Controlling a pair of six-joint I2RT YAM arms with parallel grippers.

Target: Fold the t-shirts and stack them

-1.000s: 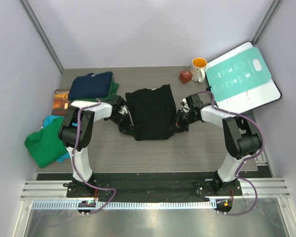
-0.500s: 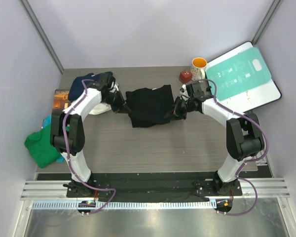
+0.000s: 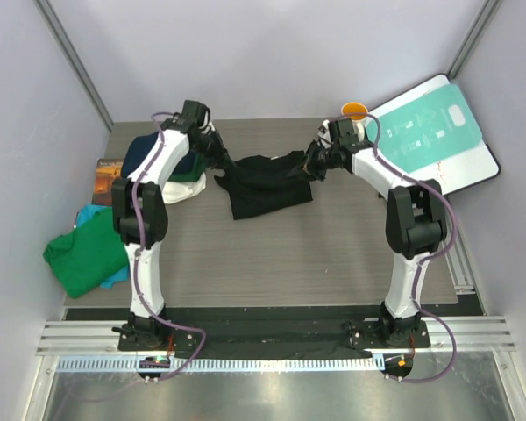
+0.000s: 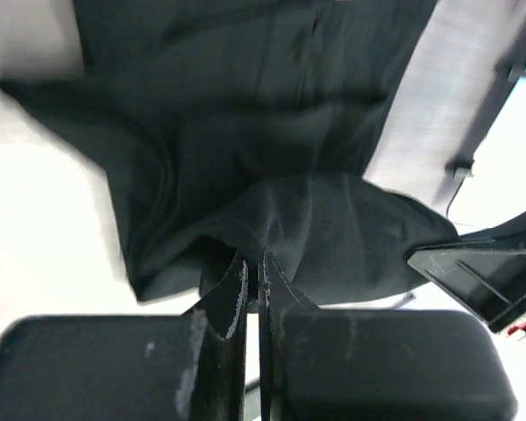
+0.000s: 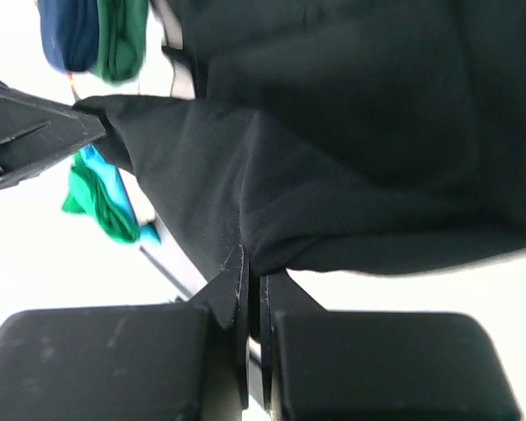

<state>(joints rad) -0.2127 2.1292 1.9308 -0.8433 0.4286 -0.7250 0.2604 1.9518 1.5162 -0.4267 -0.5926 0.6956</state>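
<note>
Fingers (image 4: 229, 296) of my left gripper (image 3: 222, 168) and right gripper (image 3: 309, 167) pinch opposite edges of the black t-shirt (image 3: 267, 186), raised mid-fold at the far middle, while the navy t-shirt (image 3: 147, 154) lies folded far left and the crumpled green t-shirt (image 3: 81, 256) and teal t-shirt (image 3: 89, 215) wait.

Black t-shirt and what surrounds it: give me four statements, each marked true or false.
1. The left pincer and the right pincer are both shut on the black t-shirt. True.
2. The black t-shirt lies flat and fully spread. False: it is bunched, raised where the pincers hold it.
3. A green t-shirt lies crumpled at the left side of the table. True.
4. The orange mug stands at the table's near edge. False: it stands at the far edge, next to the teal-and-white board.
</note>
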